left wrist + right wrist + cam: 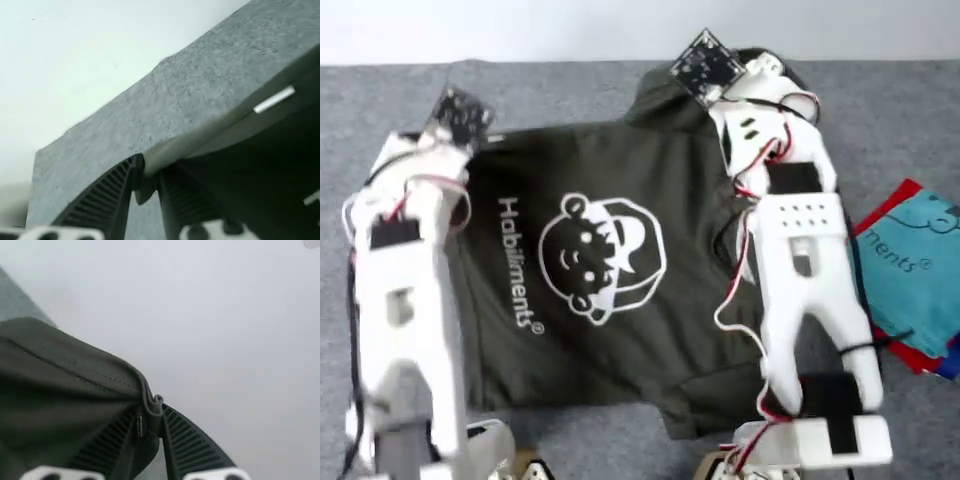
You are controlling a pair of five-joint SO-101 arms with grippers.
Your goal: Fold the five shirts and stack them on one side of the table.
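Observation:
A dark olive shirt (610,290) with a white cartoon face print lies spread between the two arms on the grey table (570,90). In the high view the left arm's gripper (460,125) sits at the shirt's far left corner and the right arm's gripper (710,75) at its far right corner. In the left wrist view my left gripper (145,182) is shut on the shirt's hem edge (200,145), lifted off the table. In the right wrist view my right gripper (150,415) is shut on a fold of the olive shirt (65,390).
A folded pile with a teal shirt (915,265) over a red one (885,215) lies at the table's right side. A pale wall (620,25) runs behind the table's far edge. Grey table surface (570,440) shows in front of the shirt.

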